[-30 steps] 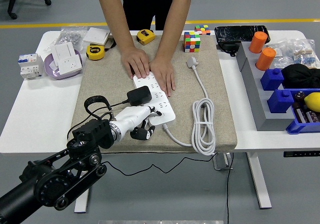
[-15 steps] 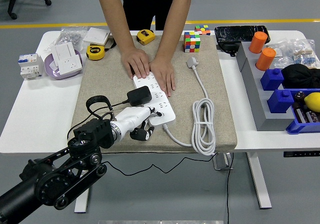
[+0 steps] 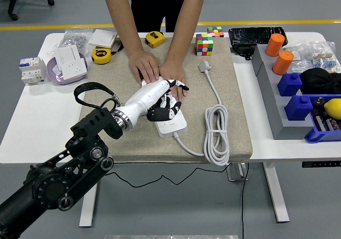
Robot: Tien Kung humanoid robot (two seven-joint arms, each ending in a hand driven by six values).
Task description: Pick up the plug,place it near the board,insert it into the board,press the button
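The white power board [image 3: 173, 123] lies on the tan mat [image 3: 240, 116], its far end pinned under a person's two hands [image 3: 145, 66], [image 3: 173, 75]. My left hand [image 3: 162, 98] reaches in from the lower left and lies over the middle of the board, fingers spread and stretched toward the person's hands. The black plug is hidden beneath my hand; the black loop over my wrist is part of my arm. The board's own white cable [image 3: 216, 132] is coiled to the right. My right arm is out of view.
A colour cube [image 3: 204, 43] and two yellow tape measures [image 3: 101, 55], [image 3: 155, 38] sit at the mat's far edge. A wall socket on a purple plate [image 3: 69, 63] stands at the left. Orange cylinders [image 3: 275, 44], a grey tray [image 3: 269, 98] and blue bins [image 3: 298, 106] fill the right.
My left hand has lifted from the board's near end and swung forward and right over its middle, covering the black plug. The person's hands have stayed put.
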